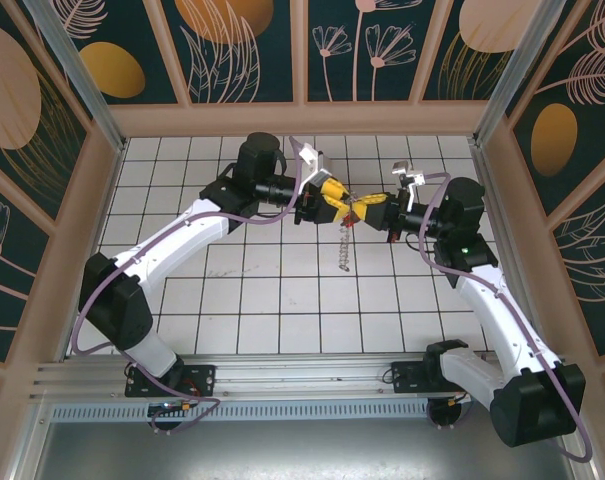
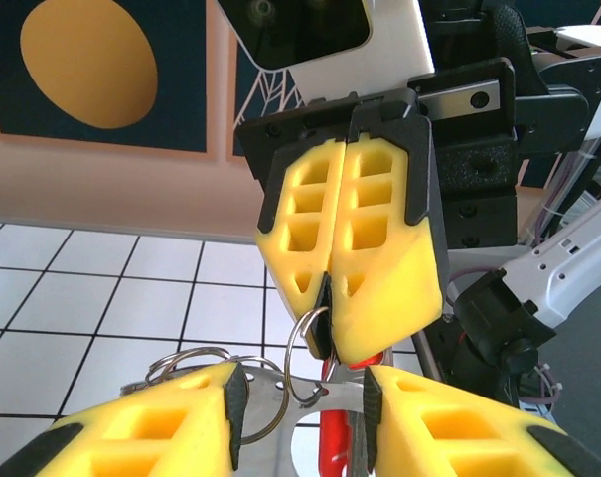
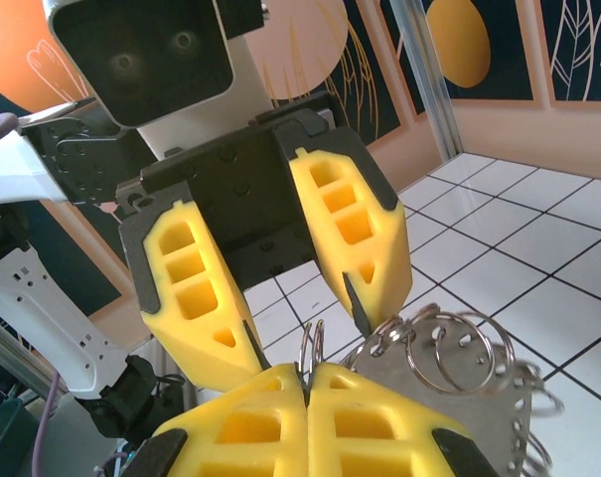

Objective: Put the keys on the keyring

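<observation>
One thin silver keyring: pinched in right gripper, yellow jaws closed on it.
Left gripper: jaws apart, flat silver plate between them.

A white tiled worktop with dark grout lines fills the floor of the enclosure, and a peach-coloured ledge runs along its far edge. Dark wall panels printed with pale leaf outlines and orange ovals stand on three sides, set in peach frames, and silver metal posts slant up at the two far corners. At the near edge a silver rail crosses the worktop, with a perforated strip just in front of it and a plain grey plate nearest the camera.
</observation>
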Controlling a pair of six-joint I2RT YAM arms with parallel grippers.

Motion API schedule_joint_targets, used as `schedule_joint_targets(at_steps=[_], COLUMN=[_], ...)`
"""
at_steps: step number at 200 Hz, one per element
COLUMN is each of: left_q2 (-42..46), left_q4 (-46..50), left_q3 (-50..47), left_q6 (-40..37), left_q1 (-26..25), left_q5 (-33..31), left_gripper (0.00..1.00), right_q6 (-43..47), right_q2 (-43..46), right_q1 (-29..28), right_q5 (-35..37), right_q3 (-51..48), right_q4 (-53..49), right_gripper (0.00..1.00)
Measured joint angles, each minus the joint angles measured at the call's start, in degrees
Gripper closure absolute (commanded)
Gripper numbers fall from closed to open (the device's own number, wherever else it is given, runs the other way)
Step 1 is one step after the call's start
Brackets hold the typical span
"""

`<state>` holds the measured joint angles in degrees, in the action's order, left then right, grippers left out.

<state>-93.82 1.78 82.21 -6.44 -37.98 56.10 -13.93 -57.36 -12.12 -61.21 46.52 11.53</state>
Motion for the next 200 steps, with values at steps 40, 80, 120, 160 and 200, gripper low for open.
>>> schedule_joint_targets(at_steps=[40,80,120,160,200], left_q2=[-0.50,-1.07,-1.66,-2.03,-2.01], left_q4=[-0.02,-0.15,-1.07,-3.74,-12.48], left_q3=[0.33,0.90,1.01,0.66,-3.63], left_q6=[0.13,0.96,2.56,5.64,10.71], left_q1=[0.00,0.00,0.04,0.50,0.28], left_q5=[0.96,2.12,3.32,3.93,-1.79], left_gripper=[0.64,0.68,0.89,1.00,1.00], right_q6=[0.13,0.13,0.13,0.07,-3.45], right_q2=[0.00,0.00,0.00,-0.76,-2.03], right_q1=[0.02,-0.09,-0.11,-0.07,1.38], right_q5=[0.00,0.02,-0.09,0.28,3.10], right_q3=[0.04,0.04,0.04,0.11,0.37], right_q4=[-0.02,-0.02,0.00,1.16,4.13], right_gripper=[1.00,1.00,1.00,0.98,0.58])
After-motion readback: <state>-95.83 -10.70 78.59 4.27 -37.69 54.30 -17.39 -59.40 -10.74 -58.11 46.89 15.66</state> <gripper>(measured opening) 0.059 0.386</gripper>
